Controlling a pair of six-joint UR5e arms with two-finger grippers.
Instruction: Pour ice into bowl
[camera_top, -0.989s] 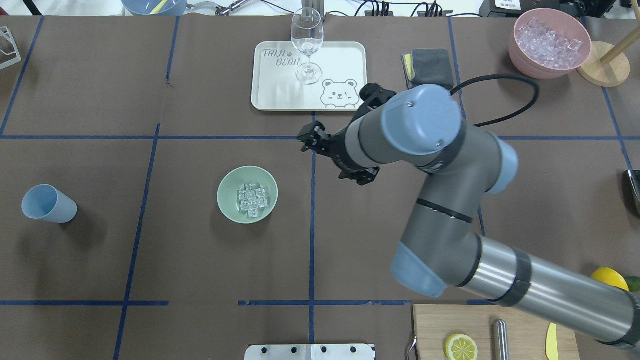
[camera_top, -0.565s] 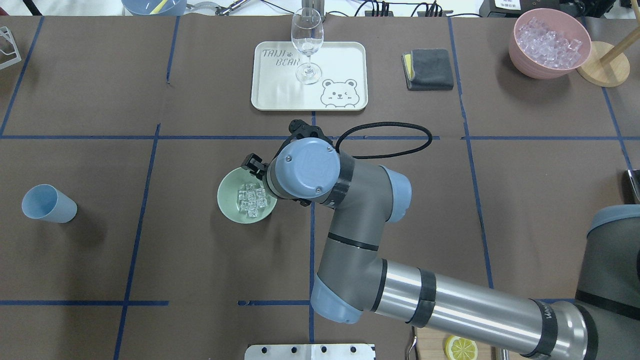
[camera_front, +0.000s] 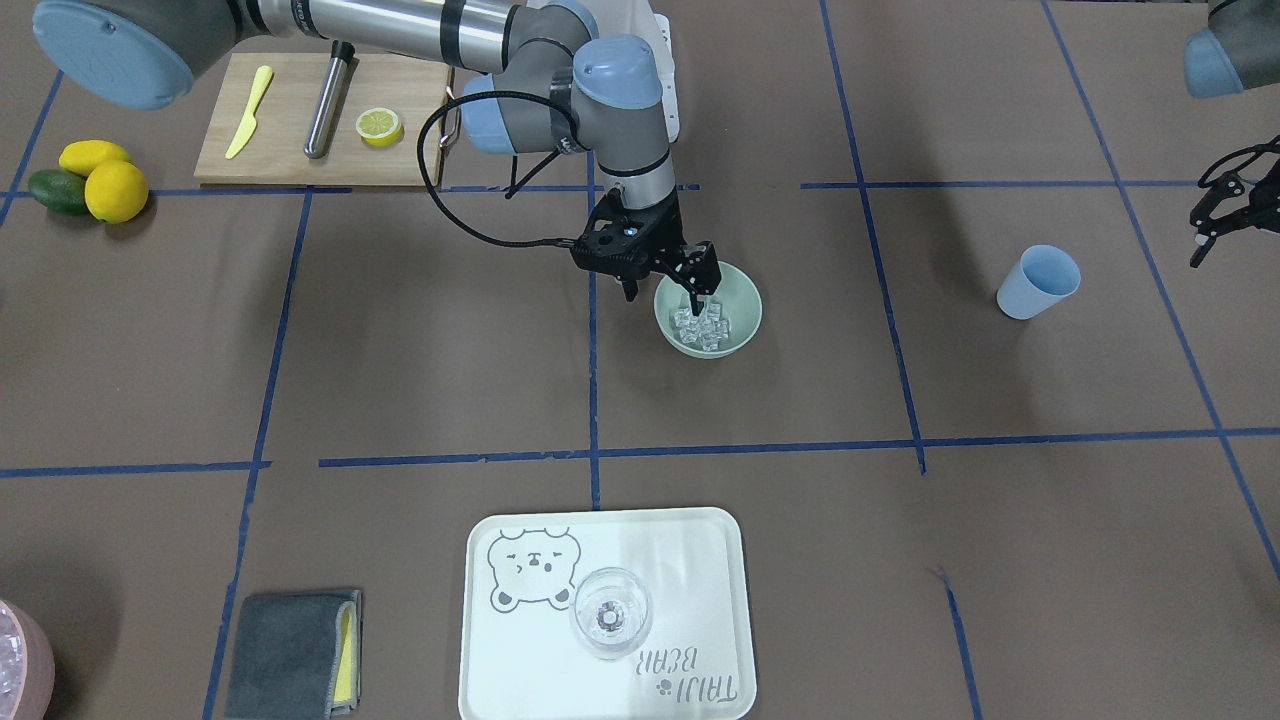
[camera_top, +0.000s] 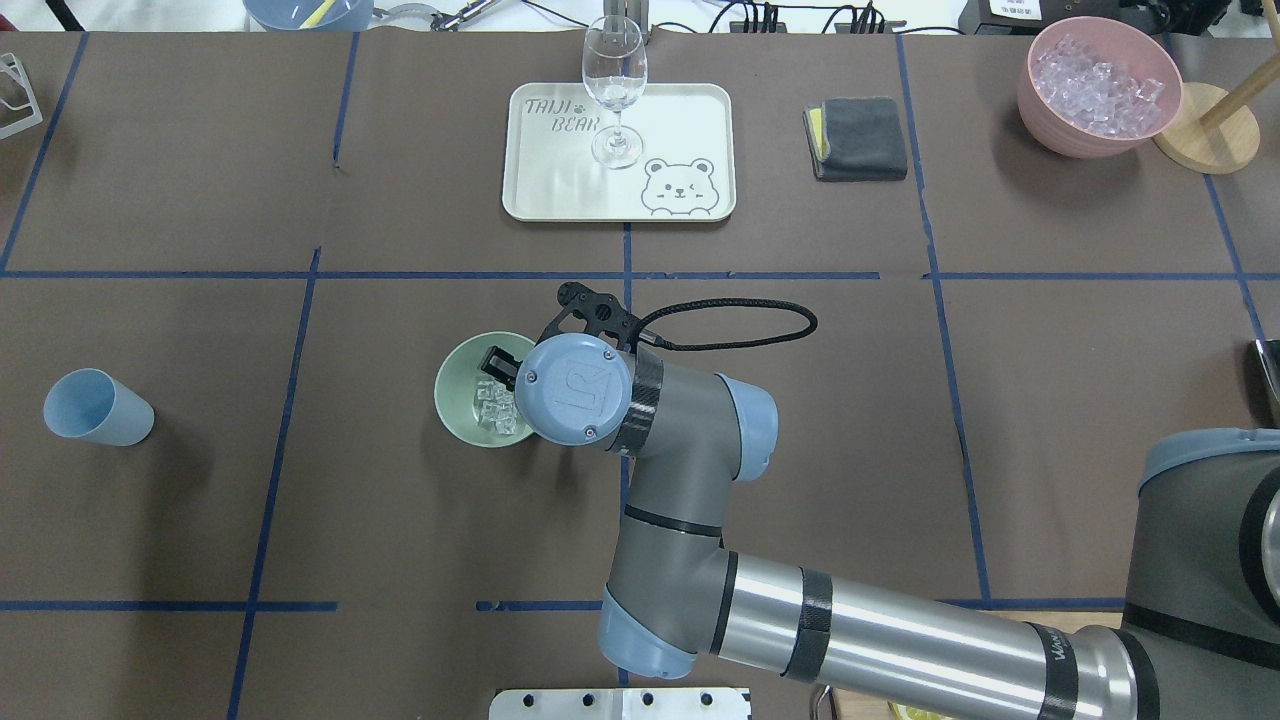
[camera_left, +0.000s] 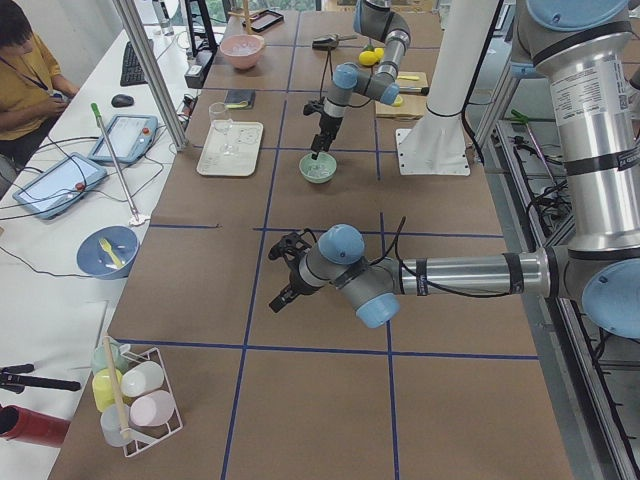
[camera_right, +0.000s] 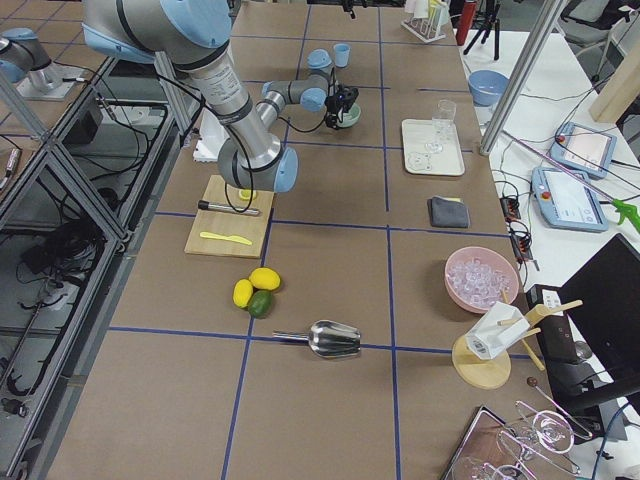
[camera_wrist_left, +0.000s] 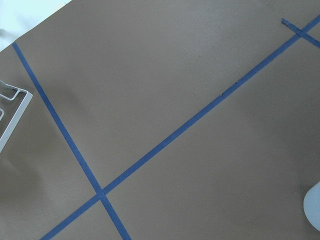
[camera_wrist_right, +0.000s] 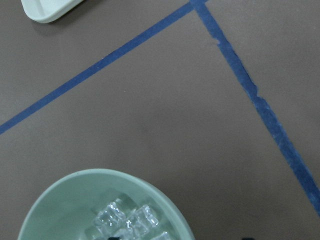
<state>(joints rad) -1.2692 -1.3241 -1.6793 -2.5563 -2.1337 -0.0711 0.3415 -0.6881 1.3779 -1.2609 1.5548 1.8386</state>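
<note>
The white tray (camera_top: 560, 195) reads "TAIJI BEAR" beside a bear drawing. A blue joint cap (camera_top: 575, 390) seems to carry "UR".

1. My right arm (camera_top: 690, 470) was matt grey, with round joints, each closed by a pale blue cap (camera_top: 575, 388).
2. That cap bore a grey UR mark and small screws near its rim.
3. My forearm tube (camera_top: 900, 640) was bare silver with black bands.
4. A thin black cable (camera_top: 810, 320) ran from my wrist.
5. My right gripper (camera_front: 665, 293) was black, built of thin linked bars.
</note>
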